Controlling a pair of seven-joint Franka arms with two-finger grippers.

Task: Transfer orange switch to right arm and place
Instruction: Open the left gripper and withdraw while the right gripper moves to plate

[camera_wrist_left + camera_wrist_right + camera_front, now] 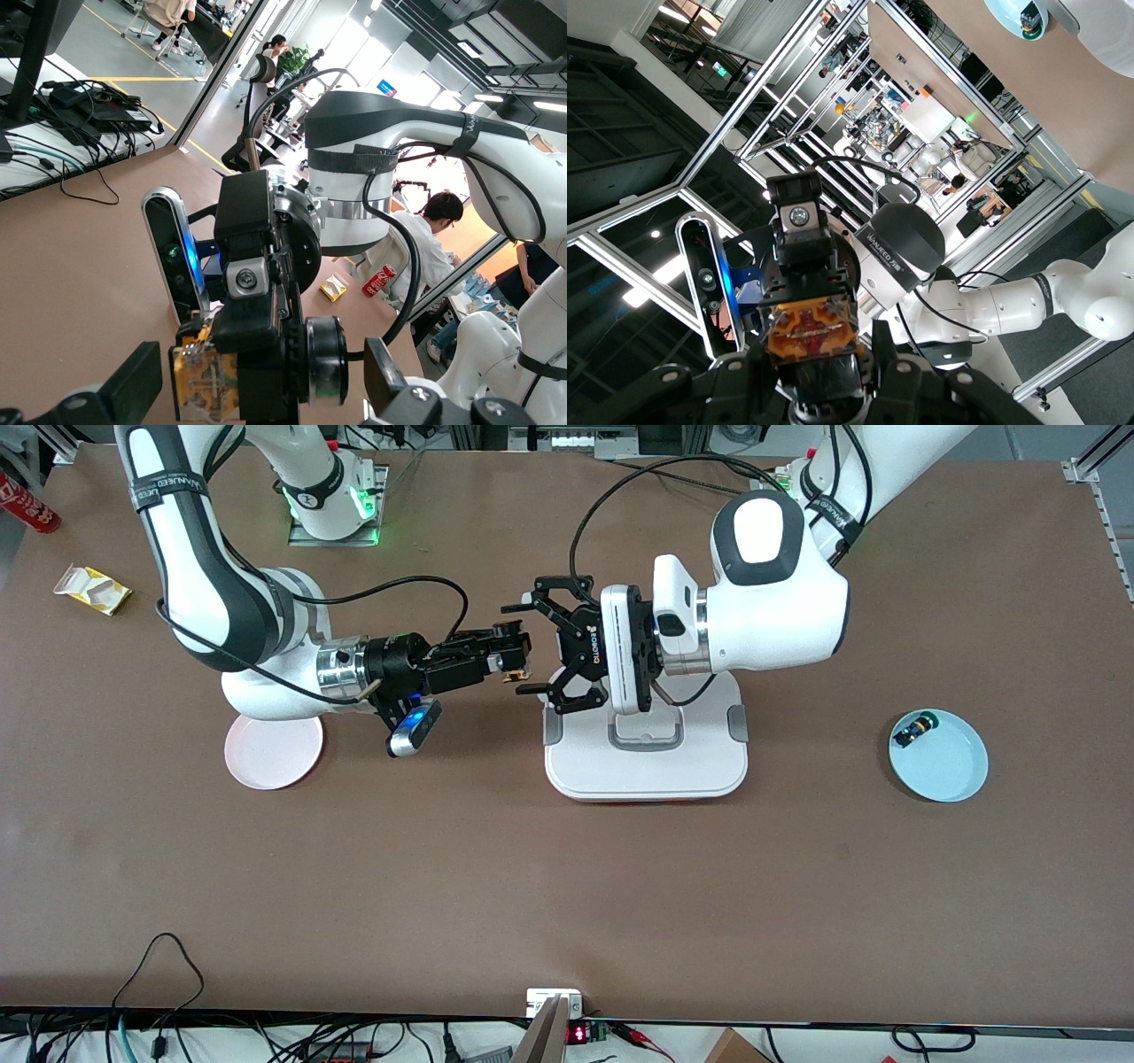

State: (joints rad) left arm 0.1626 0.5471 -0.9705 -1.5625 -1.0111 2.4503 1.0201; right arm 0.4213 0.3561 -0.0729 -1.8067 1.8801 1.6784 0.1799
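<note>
One orange switch (511,677) between right claw (516,657) fingers

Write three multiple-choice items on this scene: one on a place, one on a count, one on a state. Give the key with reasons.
1. The switch with the green-yellow tip lies:
A. on the pink plate
B. on the light blue plate
C. in the right hand

2. How many plates are on the table?
A. one
B. two
C. three

3. The left hand is:
A. open, its fingers either side of the right hand's tip
B. shut on the orange switch
C. shut on nothing

Key:
1 B, the front view shows that switch on the light blue plate, toward the left arm's end of the table.
2 B, one pink plate and one light blue plate show.
3 A, its fingers stand wide apart, while the right hand is shut on the orange switch.
</note>
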